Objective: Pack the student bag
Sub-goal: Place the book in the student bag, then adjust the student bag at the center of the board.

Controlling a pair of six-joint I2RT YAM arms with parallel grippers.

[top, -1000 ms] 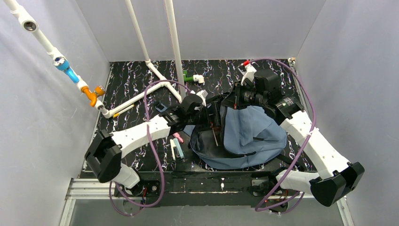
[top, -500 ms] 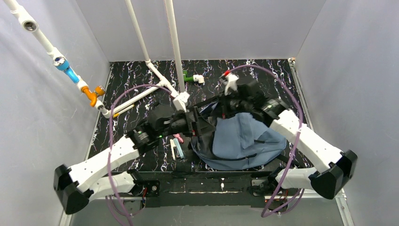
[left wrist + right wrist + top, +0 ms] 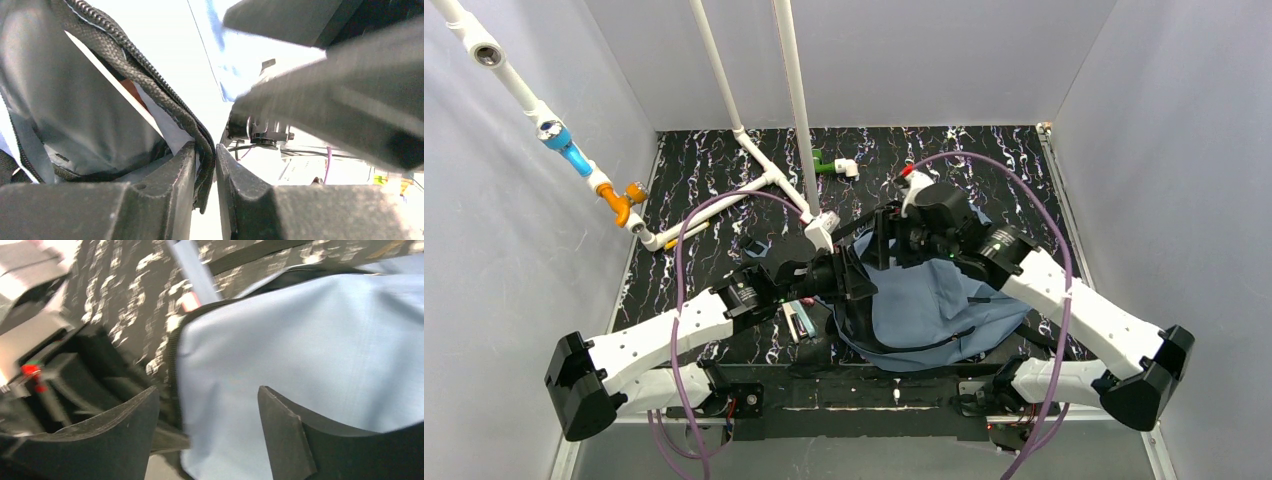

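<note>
1. Currently the student bag [image 3: 944,300] is lying slumped on the desk [image 3: 714,190], right of centre near the front edge, with its mouth facing left toward the left arm.
2. The left gripper [image 3: 205,172] is pinching the bag's zipper edge [image 3: 150,86]. Its jaws are nearly together, with the black zipper tape clamped between them.
3. My guess is it is lifting that rim to hold the mouth open, so the soft fabric is not sagging shut.
4. The right gripper [image 3: 207,425] is hovering at the far upper edge of the bag with its fingers spread wide. Blue fabric is showing past them and nothing is caught between them.
5. It is probably lining up on the opposite rim so both sides get spread.
6. Small stationery items [image 3: 800,316] are lying on the desk just left of the bag mouth, likely waiting to go in.
7. Something reddish is showing inside the bag, but it is too blurred to name.
8. One risk is that the thin zipper tape is slipping out of the left pinch.
</note>
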